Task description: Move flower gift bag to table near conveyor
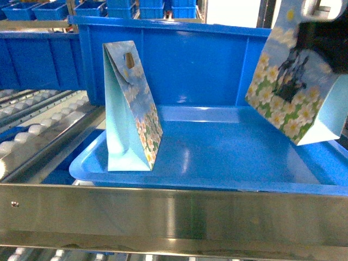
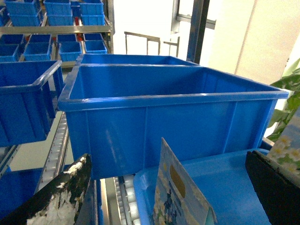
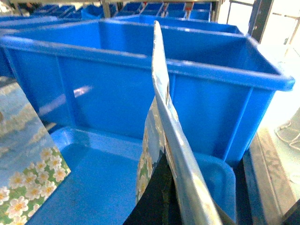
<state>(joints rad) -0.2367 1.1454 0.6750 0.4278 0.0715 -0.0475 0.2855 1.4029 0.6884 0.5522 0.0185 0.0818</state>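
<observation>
Pinched in the right gripper (image 1: 322,46) at the upper right of the head view: the held flower gift bag (image 1: 288,92), gripped well below its top edge. Tilted, with the bottom corner swung down and to the right. Hanging above the right end of the blue tray (image 1: 228,157), clear of the tray floor. Seen edge-on in the right wrist view as a thin folded top rising up the middle of the frame, with one dark finger (image 3: 157,201) pressed flat against the near face. Probably clamped from the far side too, though hidden there behind the paper.

Well apart to the left, on the same tray: a second flower gift bag (image 1: 133,109), upright on its base, near the tray's left front corner, untouched by either arm.

In the left wrist view, the left gripper (image 2: 173,201) spread wide, one paint-chipped finger (image 2: 63,197) at lower left and the other at lower right. Top of the second bag between them, touching neither.

Directly behind the tray: a large blue bin (image 1: 185,60), its front wall close behind both bags. More blue bins (image 2: 28,98) on the racks beyond.

To the left of the tray: the conveyor (image 1: 32,130), white rollers sloping along steel tracks. Across the bottom of the head view: a steel rail (image 1: 174,212), in front of the tray.
</observation>
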